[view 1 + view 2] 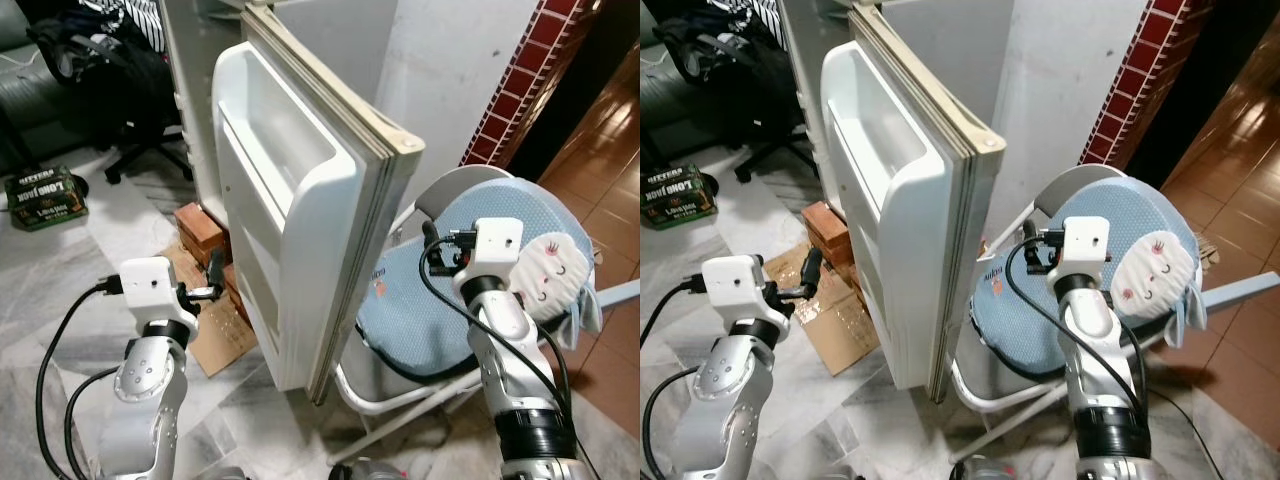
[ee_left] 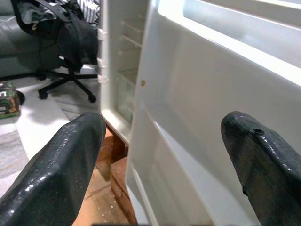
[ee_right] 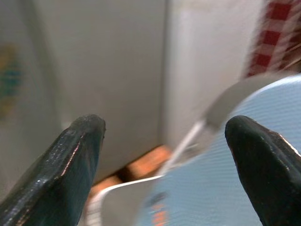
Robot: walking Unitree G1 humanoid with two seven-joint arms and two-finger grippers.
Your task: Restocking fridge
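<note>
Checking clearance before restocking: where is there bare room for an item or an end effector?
Free: the upper shelf of the fridge door, and the marble floor between green box and cardboard. Crowded: right of the door, where the cushioned chair presses close.

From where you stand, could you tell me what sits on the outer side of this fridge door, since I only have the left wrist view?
Observer: A folding chair with a light blue cushion stands just behind the open fridge door.
Operator: Thank you. Where is the right gripper, please?
Observer: The right gripper is raised over that cushion, on the door's outer side, fingers apart and holding nothing.
Operator: And is anything in the door's shelves?
Observer: The upper door shelf looks empty from the head camera.
Operator: What lies under the fridge?
Observer: Bricks sit at its base, with flattened cardboard on the floor beside them.
</note>
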